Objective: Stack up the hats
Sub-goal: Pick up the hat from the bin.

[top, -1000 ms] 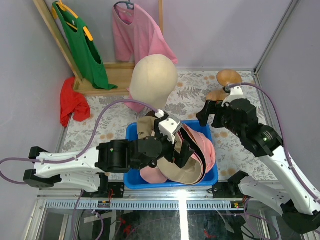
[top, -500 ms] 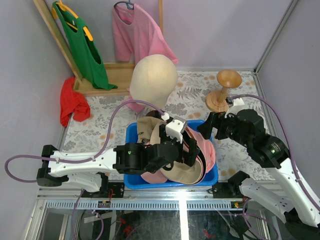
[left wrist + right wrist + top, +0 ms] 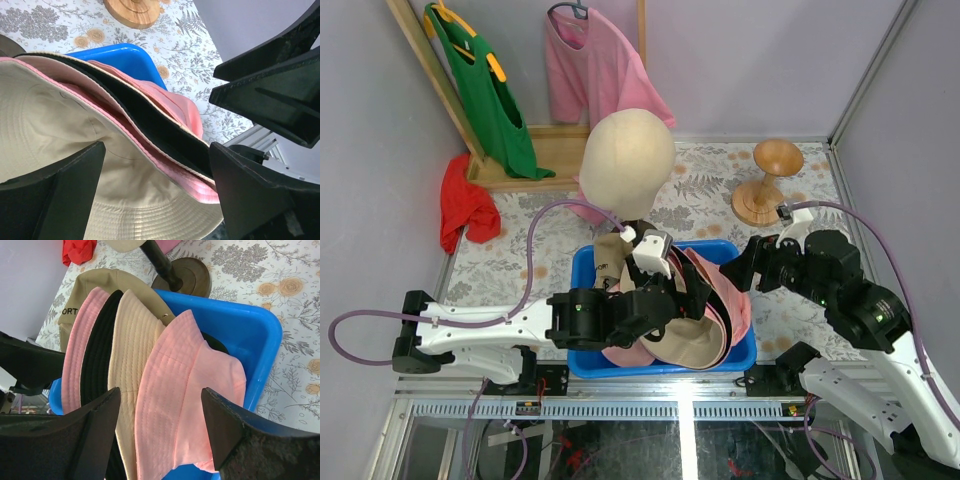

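Top cam: hats (image 3: 700,345) are lying nested on edge in a blue bin (image 3: 620,368) at the table's near-mid edge, in front of the mannequin head (image 3: 627,150). Left gripper (image 3: 695,300) is hovering over the pile. Right gripper (image 3: 738,272) is hanging just beside the bin's far-right corner, w/ a wooden stand (image 3: 767,180) beyond it.

Left wrist cam: left jaws are standing wide apart, clamping nothing. Layered cream, dark and pink brims are lying below, btw the fingers (image 3: 65,185).

Right wrist cam: right jaws are also standing wide apart, gripping nothing, above the pink bucket hat (image 3: 185,385). Overlapping beside it are a cream hat (image 3: 127,355), dark cap (image 3: 100,350), pink cap (image 3: 82,340) and tan cap (image 3: 87,285) w/ lettering, all in the bin.
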